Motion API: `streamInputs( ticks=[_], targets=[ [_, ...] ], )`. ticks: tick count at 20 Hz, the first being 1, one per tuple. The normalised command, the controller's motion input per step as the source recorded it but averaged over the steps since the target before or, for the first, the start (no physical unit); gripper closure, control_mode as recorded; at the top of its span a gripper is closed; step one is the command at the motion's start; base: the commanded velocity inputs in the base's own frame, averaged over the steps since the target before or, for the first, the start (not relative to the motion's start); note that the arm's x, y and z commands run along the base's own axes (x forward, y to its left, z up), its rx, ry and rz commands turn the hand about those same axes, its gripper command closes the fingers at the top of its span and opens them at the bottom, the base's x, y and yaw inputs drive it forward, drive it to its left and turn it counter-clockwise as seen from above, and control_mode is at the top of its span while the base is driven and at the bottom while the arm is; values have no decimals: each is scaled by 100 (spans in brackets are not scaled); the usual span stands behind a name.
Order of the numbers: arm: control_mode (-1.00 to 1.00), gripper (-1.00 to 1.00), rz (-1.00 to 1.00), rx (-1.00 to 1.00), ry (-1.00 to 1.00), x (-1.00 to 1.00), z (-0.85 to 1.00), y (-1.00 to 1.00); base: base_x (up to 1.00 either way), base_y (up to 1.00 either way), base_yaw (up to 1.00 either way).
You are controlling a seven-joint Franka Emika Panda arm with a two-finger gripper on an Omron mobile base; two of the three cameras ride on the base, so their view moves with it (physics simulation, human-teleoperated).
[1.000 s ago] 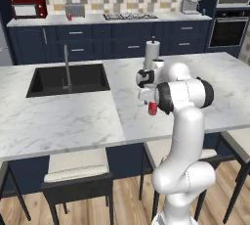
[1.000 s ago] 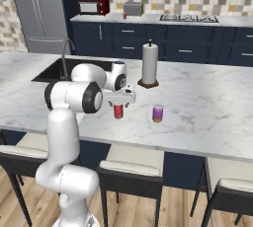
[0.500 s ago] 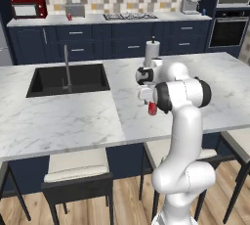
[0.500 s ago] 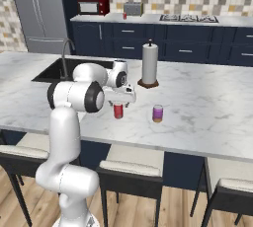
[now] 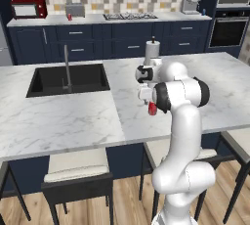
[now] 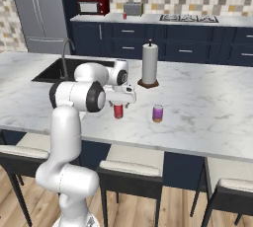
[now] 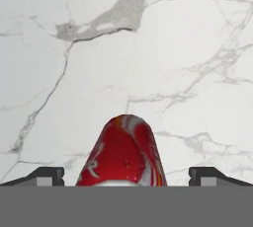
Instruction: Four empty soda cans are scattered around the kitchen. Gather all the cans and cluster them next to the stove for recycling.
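On the marble island stands a red soda can [image 6: 118, 111] [image 5: 152, 108]. My gripper [image 6: 118, 104] [image 5: 150, 102] hangs straight over it, open. In the hand view the can [image 7: 126, 154] sits centred between the two widely spread fingertips [image 7: 43, 175], touching neither. A purple soda can [image 6: 157, 113] stands upright a little to the right of the red one. Another small red can [image 5: 69, 17] [image 6: 124, 16] is on the back counter by the toaster. The stove [image 5: 130, 16] [image 6: 190, 18] lies on that back counter, far from the gripper.
A paper-towel roll [image 6: 149, 64] [image 5: 152, 53] stands just behind the arm. The black sink [image 5: 68, 78] with its faucet is set in the island to the left. A red microwave [image 5: 29, 9] is at the back left. Stools [image 6: 131, 171] line the island's near edge.
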Motion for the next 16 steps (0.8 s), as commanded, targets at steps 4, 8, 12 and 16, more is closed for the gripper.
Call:
streamInputs(
  ticks=[4,8,12,16],
  targets=[
    [-100,-100,-3,0,7,-2,0,0,0,0,0],
    [-100,-100,-4,0,3,0,-2,1,0,0,0],
    [-100,-100,-4,0,3,0,-5,2,0,0,0],
    [-100,-100,-4,-1,2,0,-8,2,0,0,0]
  ],
)
